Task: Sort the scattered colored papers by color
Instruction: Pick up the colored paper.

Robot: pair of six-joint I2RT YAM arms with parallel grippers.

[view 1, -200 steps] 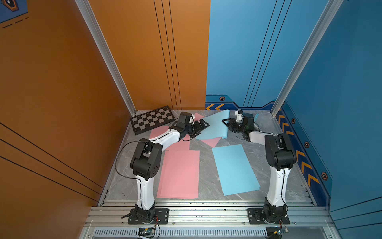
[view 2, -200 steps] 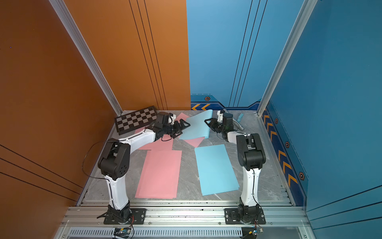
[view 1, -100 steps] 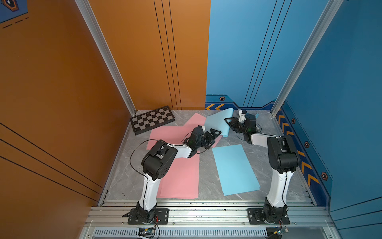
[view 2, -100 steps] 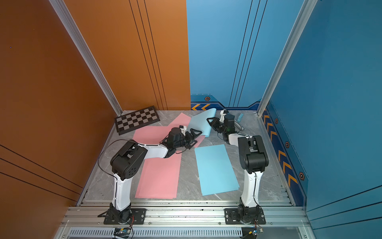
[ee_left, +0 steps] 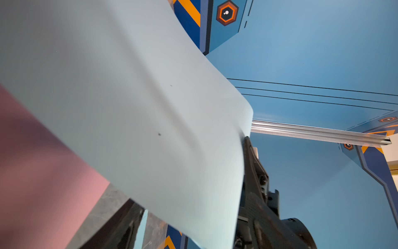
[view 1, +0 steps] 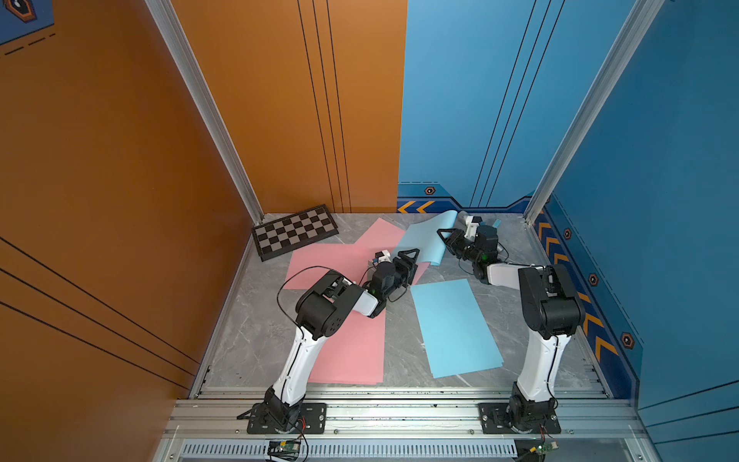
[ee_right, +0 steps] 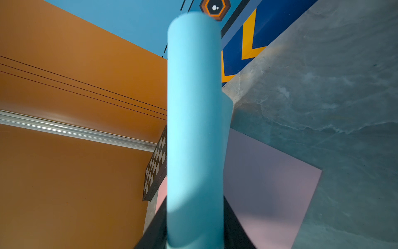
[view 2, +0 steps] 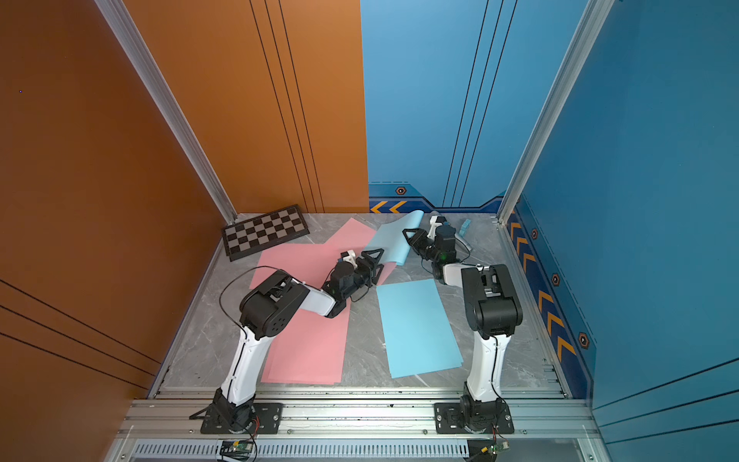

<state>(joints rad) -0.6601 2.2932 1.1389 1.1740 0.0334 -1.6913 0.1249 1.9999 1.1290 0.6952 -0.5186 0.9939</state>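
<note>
The curled blue sheet [ee_right: 193, 129] sits pinched between right fingers [ee_right: 231, 232].

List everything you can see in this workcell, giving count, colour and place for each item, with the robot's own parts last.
pink pile: one stack, sheet count unclear, pink, front left of the table
loose pink sheets: two, pink, overlapping, behind the pink pile
blue pile: one stack, light blue, front right
curled blue sheet: one, light blue, back centre, lifted at one end
checkered board: one, black and grey, back left corner
small block: one, light blue, back right by the wall
left pincer: one, black, open, at the curled blue sheet's edge
right pincer: one, black, shut on the curled blue sheet
</note>
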